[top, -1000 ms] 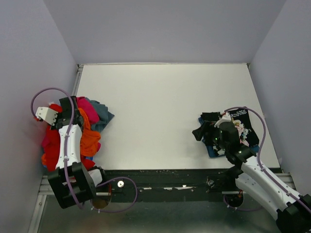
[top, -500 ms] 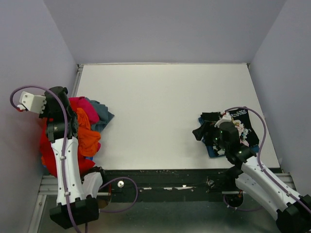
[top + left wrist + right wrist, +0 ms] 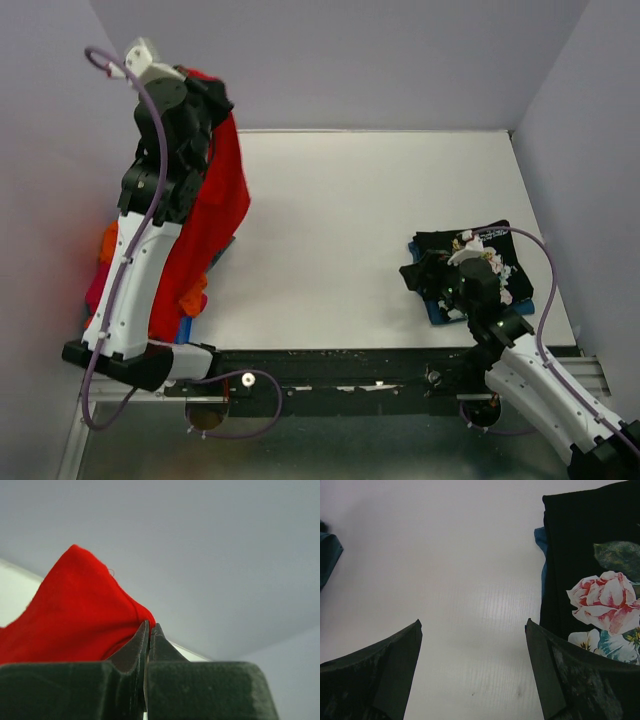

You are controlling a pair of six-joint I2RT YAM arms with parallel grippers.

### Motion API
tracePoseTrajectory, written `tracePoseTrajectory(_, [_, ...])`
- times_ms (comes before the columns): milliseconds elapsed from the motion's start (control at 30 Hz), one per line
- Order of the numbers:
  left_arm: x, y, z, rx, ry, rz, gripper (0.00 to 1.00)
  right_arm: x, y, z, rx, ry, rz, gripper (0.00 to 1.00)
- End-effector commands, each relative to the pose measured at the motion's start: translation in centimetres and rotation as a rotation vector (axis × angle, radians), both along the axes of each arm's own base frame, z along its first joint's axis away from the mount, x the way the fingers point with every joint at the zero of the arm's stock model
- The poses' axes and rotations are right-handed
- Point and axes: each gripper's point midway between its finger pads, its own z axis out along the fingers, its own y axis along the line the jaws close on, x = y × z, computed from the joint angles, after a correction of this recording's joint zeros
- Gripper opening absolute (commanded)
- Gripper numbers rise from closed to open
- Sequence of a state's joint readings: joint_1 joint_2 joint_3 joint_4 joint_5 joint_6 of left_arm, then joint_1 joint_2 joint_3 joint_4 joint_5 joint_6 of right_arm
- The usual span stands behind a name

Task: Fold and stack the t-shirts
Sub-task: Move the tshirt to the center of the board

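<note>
Above the table's [image 3: 330,230] left edge, the left arm [image 3: 150,250] holds the red t-shirt [image 3: 215,210] high. The cloth hangs in a long drape down toward the heap of unfolded t-shirts [image 3: 105,250], where orange and pink show behind the arm. At far right the black floral t-shirt [image 3: 485,250] lies folded on a blue one [image 3: 437,312], which I take as the start of my stack. My left gripper [image 3: 150,626] is pinched tight on a ridge of red fabric, its jaws all but meeting. My right gripper [image 3: 472,624] stands wide, holding nothing, over bare table just beside the black shirt's edge. The arm hides the red shirt's lower hem, so I cannot say whether it hangs free of the heap. That is my worry: a snagged hem could drag other tees along, and so thin a pinch could let the shirt slip if I swing it fast. Moved carelessly, the right gripper could rumple the stack.
</note>
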State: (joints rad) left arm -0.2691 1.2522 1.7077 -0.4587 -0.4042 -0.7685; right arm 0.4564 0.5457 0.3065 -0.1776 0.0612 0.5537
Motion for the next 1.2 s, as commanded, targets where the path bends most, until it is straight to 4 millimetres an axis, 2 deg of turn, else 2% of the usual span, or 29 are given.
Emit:
tracePoseTrajectory(0, [-0.1, -9.8, 9.0, 0.079, -0.194, -0.347, 0.0, 0.0, -0.6, -0.4, -0.005, 0.0, -0.033, 0.91])
tracePoseTrajectory(100, [0.0, -16.8, 11.2, 0.113, -0.243, -0.533, 0.0, 0.1, -0.7, -0.4, -0.008, 0.001, -0.038, 0.91])
tracePoseTrajectory(200, [-0.4, -21.5, 13.3, 0.105, -0.329, -0.634, 0.0, 0.1, -0.8, -0.5, -0.004, 0.004, -0.052, 0.91])
tracePoseTrajectory(267, [-0.9, -22.3, 14.3, 0.088, -0.377, -0.652, 0.0, 0.1, -0.9, -0.5, -0.005, 0.005, -0.054, 0.91])
tracePoseTrajectory(333, [0.0, -20.9, 12.9, 0.082, -0.341, -0.572, 0.0, 0.1, -1.0, -0.5, -0.005, 0.004, -0.062, 0.91])
tracePoseTrajectory(367, [0.9, -19.9, 11.6, 0.086, -0.31, -0.51, 0.0, 0.1, -1.0, -0.5, -0.006, 0.005, -0.065, 0.91])
tracePoseTrajectory(433, [2.6, -18.1, 7.7, 0.108, -0.221, -0.419, 0.0, 0.1, -1.2, -0.5, -0.005, 0.005, -0.076, 0.91])
tracePoseTrajectory(467, [3.5, -17.3, 4.7, 0.123, -0.148, -0.383, 0.0, 0.1, -1.2, -0.4, -0.004, 0.002, -0.077, 0.91])
tracePoseTrajectory(533, [4.8, -15.4, -1.7, 0.16, -0.015, -0.318, 0.0, 0.1, -1.2, -0.3, -0.003, 0.0, -0.074, 0.91])
tracePoseTrajectory(600, [5.1, -13.4, -8.8, 0.195, 0.105, -0.271, 0.0, 0.0, -1.2, -0.2, -0.003, -0.005, -0.068, 0.92])
tracePoseTrajectory(667, [4.5, -11.1, -16.8, 0.209, 0.226, -0.228, 0.0, 0.0, -1.0, 0.1, -0.005, -0.016, -0.05, 0.92])
tracePoseTrajectory(700, [3.9, -9.7, -19.7, 0.205, 0.272, -0.201, 0.0, -0.1, -0.8, 0.0, -0.008, -0.016, -0.037, 0.92])
tracePoseTrajectory(733, [3.2, -8.3, -23.0, 0.196, 0.325, -0.174, 0.07, 0.0, -0.6, 0.1, -0.006, -0.018, -0.03, 0.92])
tracePoseTrajectory(767, [2.5, -7.3, -25.6, 0.194, 0.368, -0.162, 0.29, 0.0, -0.3, 0.0, -0.009, -0.013, -0.012, 0.91])
tracePoseTrajectory(800, [1.5, -6.5, -28.4, 0.199, 0.417, -0.161, 0.69, 0.0, 0.2, 0.1, -0.007, -0.012, 0.02, 0.89])
tracePoseTrajectory(833, [0.7, -5.8, -30.0, 0.2, 0.453, -0.153, 0.98, 0.1, 0.8, -0.3, -0.013, 0.012, 0.047, 0.87])
tracePoseTrajectory(867, [-0.1, -5.5, -31.6, 0.209, 0.491, -0.156, 0.99, 0.2, 1.1, -0.7, -0.021, 0.04, 0.062, 0.87])
tracePoseTrajectory(933, [-1.2, -5.9, -32.8, 0.233, 0.52, -0.211, 0.99, 0.3, 2.6, -1.1, -0.016, 0.088, 0.139, 0.86])
tracePoseTrajectory(1100, [-3.8, -10.4, -32.0, 0.266, 0.49, -0.411, 0.97, 2.1, 4.1, -2.0, -0.05, 0.198, 0.165, 0.84])
tracePoseTrajectory(1167, [-5.0, -12.5, -31.6, 0.277, 0.468, -0.473, 0.91, 3.0, 4.7, -1.9, -0.043, 0.212, 0.167, 0.81])
